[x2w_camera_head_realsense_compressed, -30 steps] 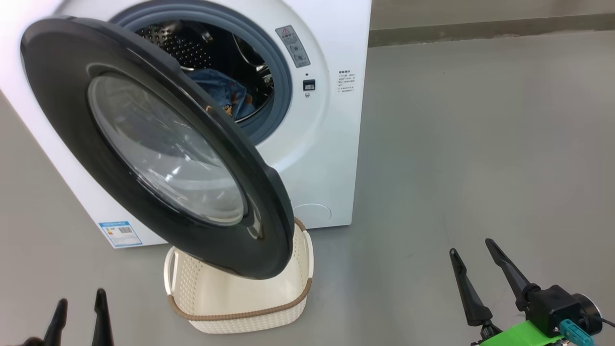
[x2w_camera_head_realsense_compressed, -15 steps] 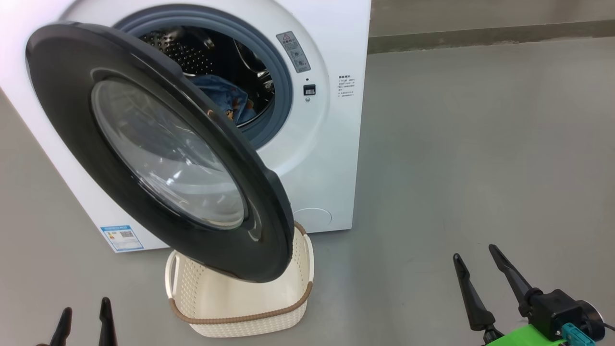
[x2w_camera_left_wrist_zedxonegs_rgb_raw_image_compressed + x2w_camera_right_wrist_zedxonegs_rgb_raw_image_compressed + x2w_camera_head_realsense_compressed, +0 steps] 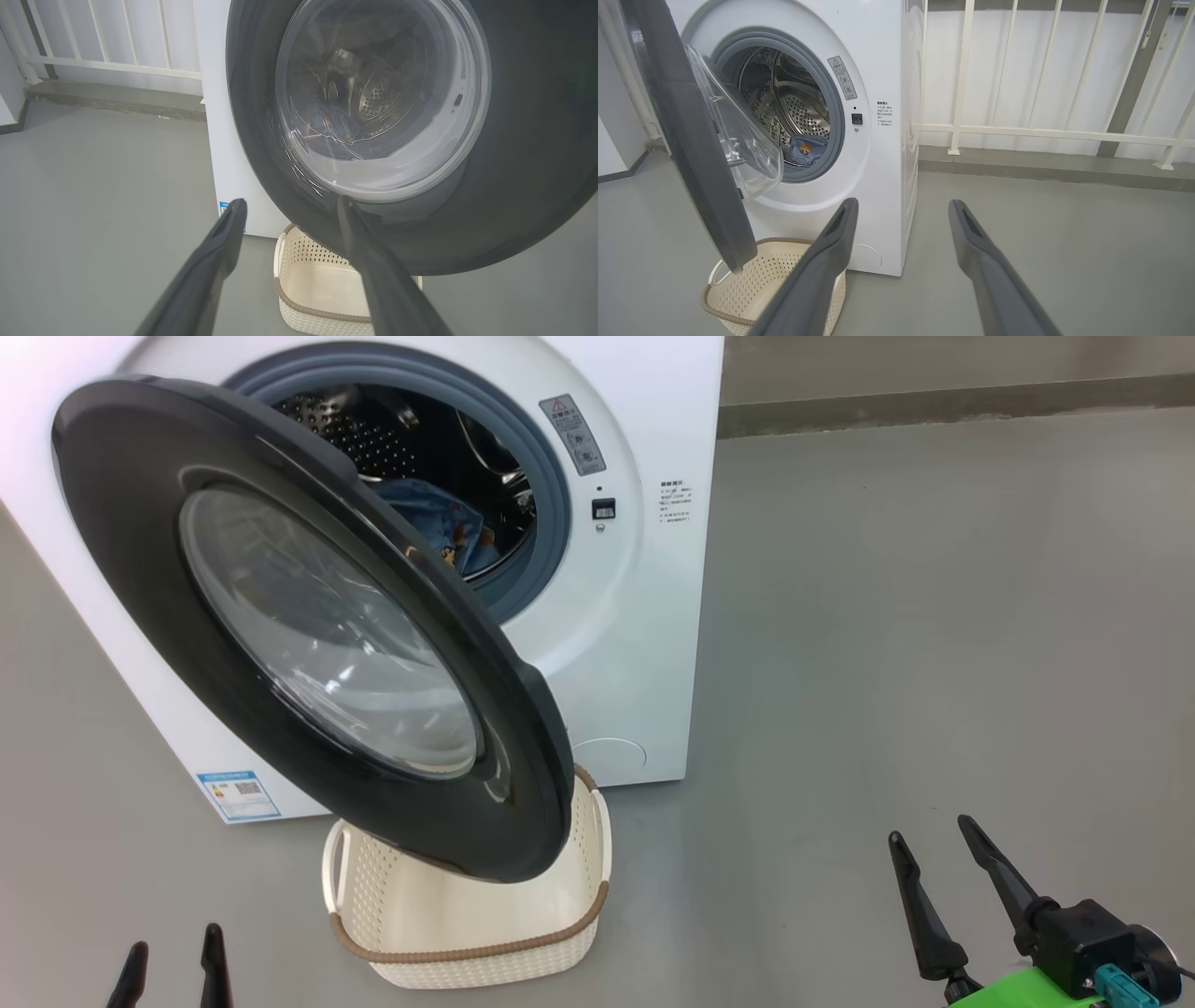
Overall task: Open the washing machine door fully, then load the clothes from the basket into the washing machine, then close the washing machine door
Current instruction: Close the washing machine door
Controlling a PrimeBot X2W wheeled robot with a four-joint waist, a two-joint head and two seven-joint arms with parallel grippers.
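The washing machine door (image 3: 308, 625) is found swung partly open across the left and centre of the head view, its lower edge hanging over the basket (image 3: 467, 973), which stands on the grey floor (image 3: 934, 616) at the lower centre, close against the front of the washing machine (image 3: 644, 644). The clothes (image 3: 434, 518) are seen inside the drum (image 3: 345, 425), at the upper centre. The left end effector (image 3: 176, 938) is recorded at the lower left, released, fingers parted with nothing between them; the right end effector (image 3: 931, 829), at the lower right, is likewise released, and both are held well apart from door and basket
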